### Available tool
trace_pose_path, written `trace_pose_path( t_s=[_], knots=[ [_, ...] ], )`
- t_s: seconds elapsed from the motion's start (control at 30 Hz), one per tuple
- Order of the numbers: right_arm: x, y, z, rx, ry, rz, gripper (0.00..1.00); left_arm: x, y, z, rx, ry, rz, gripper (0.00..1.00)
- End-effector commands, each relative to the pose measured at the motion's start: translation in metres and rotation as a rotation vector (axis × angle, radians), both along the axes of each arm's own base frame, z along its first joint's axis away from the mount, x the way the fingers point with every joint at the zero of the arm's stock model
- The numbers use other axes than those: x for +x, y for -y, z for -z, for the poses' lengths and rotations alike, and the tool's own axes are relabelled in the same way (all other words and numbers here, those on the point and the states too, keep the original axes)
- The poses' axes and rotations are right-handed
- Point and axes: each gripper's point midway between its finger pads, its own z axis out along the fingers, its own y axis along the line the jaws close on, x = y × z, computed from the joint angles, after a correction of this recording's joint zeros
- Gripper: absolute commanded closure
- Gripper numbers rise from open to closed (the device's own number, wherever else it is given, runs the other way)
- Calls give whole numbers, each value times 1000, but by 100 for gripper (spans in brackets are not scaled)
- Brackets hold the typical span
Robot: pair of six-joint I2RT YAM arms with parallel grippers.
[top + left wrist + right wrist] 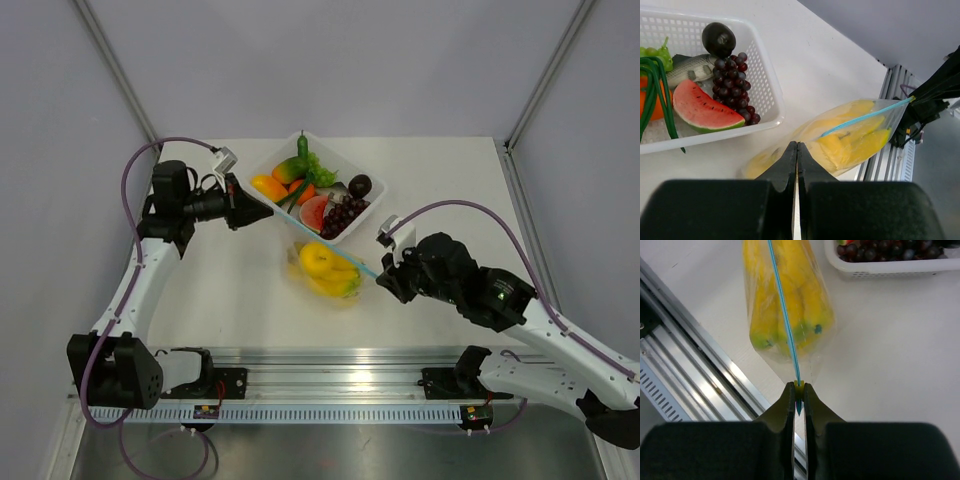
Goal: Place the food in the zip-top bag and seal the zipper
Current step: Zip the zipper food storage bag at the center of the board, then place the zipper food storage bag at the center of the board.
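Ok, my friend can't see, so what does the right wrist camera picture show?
The right claw pinches the end of the blue zipper on a clear bag holding yellow toy fruit. The bag stretches away over a white table, with a white basket of dark grapes at the top right.

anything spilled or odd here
Nothing spilled. The yellow fruit is inside the bag; the right gripper pinches its zipper end, the left gripper shut by the other end. Only green stalks droop over the basket rim.
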Motion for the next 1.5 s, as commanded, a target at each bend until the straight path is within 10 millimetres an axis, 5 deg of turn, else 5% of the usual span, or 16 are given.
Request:
trace_pose_path(
  t_s=[0.0,0.07,0.23,0.43,0.63,0.8,1.2,1.47],
  knots=[
    [23,22,-24,15,98,186,97,0,14,-52,-75,93,13,100],
    [42,46,-47,4,188,346,98,-20,44,-77,-73,172,71,100],
    [49,81,-92,19,306,475,98,-48,89,-111,-138,262,208,100],
    [54,132,-129,31,440,700,94,-41,130,-123,-190,255,298,100],
    [65,138,-147,-23,541,741,97,-18,156,-119,-212,204,331,100],
    [88,124,-139,-155,563,738,100,-10,160,-108,-198,169,321,100],
    [167,150,-121,-133,440,854,100,2,137,-101,-51,185,163,100],
    [193,172,-159,-184,531,885,100,-12,109,-105,-28,184,12,100]
  ],
)
